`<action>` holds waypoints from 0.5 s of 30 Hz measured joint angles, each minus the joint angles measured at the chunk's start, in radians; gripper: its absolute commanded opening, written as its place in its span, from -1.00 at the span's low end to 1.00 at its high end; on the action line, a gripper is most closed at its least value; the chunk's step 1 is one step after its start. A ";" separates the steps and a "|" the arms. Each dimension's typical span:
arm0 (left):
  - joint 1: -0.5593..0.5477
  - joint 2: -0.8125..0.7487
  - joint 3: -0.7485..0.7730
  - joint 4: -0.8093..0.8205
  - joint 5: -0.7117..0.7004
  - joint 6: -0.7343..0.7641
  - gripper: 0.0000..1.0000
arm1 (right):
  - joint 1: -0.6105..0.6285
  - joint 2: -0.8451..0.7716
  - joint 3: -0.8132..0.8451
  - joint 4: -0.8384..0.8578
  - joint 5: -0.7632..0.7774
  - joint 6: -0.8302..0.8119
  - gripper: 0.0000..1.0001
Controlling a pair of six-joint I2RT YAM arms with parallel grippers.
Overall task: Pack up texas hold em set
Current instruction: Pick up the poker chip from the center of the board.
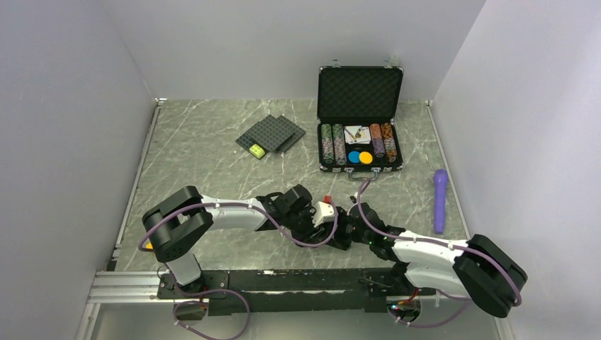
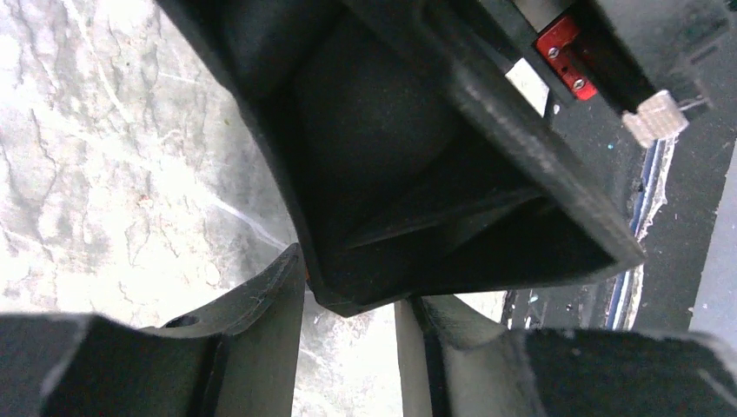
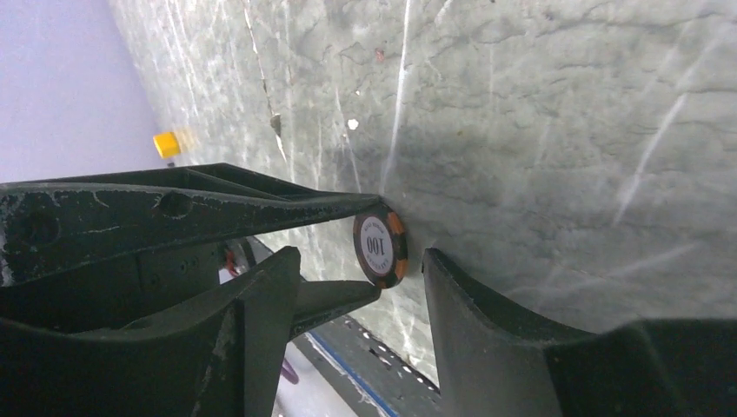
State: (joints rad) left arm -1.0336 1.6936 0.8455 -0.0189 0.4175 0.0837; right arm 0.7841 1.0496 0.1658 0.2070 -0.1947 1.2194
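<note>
- Down by the arm bases, mid-table, it's a handover: the left gripper (image 2: 349, 287) is pinched tight across the rim of a single chip (image 3: 380, 246) marked 100.
- Right gripper (image 3: 361, 254) has its fingers (image 3: 487, 330) spread either side of that chip. One is just beside the rim, and neither is clamped on yet.
- My read: the loose chip is passing from left to right for the trip to the case.
- Next move calls for the right fingers to close squarely on the free edges before the left lets go, or the chip may drop onto the table (image 1: 212, 163).
- At the back, just right of centre, the briefcase (image 1: 360, 92) stands open, with chip rows (image 1: 333, 144), cards (image 1: 356, 132) and blue (image 1: 354, 156) and orange (image 1: 366, 157) discs inside.
</note>
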 measured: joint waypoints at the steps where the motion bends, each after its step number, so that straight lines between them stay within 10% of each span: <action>1: 0.003 -0.003 -0.002 -0.005 0.005 0.000 -0.51 | 0.006 0.017 -0.003 0.030 -0.001 0.016 0.19; 15: 0.011 -0.015 -0.011 -0.021 0.023 -0.003 -0.54 | 0.062 0.070 -0.070 0.214 0.048 0.168 0.07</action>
State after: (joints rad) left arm -1.0222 1.6783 0.8341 -0.0395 0.4404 0.0811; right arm 0.8463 1.1198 0.0956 0.4210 -0.1467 1.3872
